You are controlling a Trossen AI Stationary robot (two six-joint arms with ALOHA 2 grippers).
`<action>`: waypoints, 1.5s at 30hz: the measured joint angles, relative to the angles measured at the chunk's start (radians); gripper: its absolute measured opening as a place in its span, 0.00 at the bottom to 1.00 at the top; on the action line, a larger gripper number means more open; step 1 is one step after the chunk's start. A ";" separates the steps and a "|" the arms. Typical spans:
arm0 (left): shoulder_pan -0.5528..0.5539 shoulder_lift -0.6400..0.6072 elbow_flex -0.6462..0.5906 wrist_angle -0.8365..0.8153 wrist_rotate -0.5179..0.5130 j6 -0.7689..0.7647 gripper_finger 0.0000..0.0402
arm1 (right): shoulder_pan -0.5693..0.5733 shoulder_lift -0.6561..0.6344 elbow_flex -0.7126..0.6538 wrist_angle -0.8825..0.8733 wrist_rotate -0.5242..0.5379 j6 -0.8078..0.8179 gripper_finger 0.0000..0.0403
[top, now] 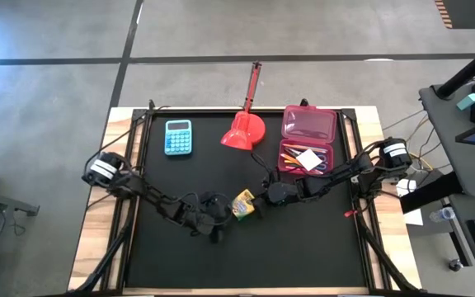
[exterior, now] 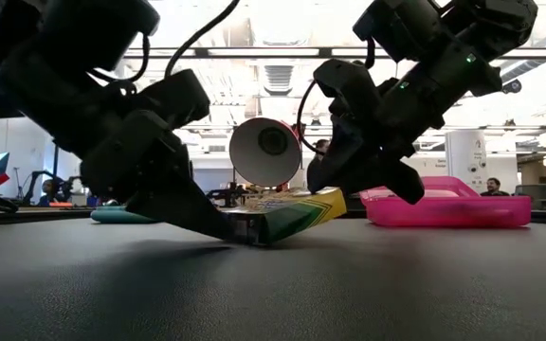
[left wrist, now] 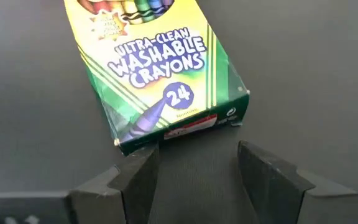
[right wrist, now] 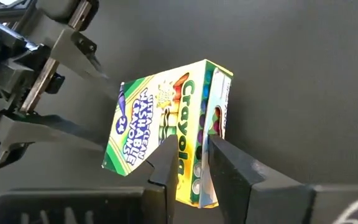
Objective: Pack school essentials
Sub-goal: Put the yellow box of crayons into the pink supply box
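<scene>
A yellow-green crayon box (top: 244, 204) sits mid-table, tilted. Its bottom end (exterior: 245, 230) rests on the black mat and its top end is raised. My right gripper (right wrist: 191, 152) is shut on the raised end. My left gripper (left wrist: 197, 152) is open, low over the mat. Its two fingers stand just short of the box's bottom end (left wrist: 185, 121). A pink pencil case (top: 308, 124) lies open at the far right, with pens and a white square inside. My right gripper pinches the crayon box near its top end, one finger (right wrist: 165, 158) on the printed front, the other on the back, with the narrow "Crayola" side (right wrist: 188, 155) between them. It comes slanting down from the table's right. That end is lifted and the bottom end rests on the mat. My left gripper stands at the box's bottom corner (left wrist: 126, 148); I cannot tell whether it touches.
A red desk lamp (top: 244, 128) and a light-blue calculator (top: 178, 137) lie at the far side of the mat. The mat's near half (top: 246, 256) is bare. People and desks show in the room behind.
</scene>
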 joint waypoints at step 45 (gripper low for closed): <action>0.192 -0.012 0.158 0.194 -0.082 0.408 0.51 | 0.000 -0.316 0.001 -0.445 0.198 -0.009 0.19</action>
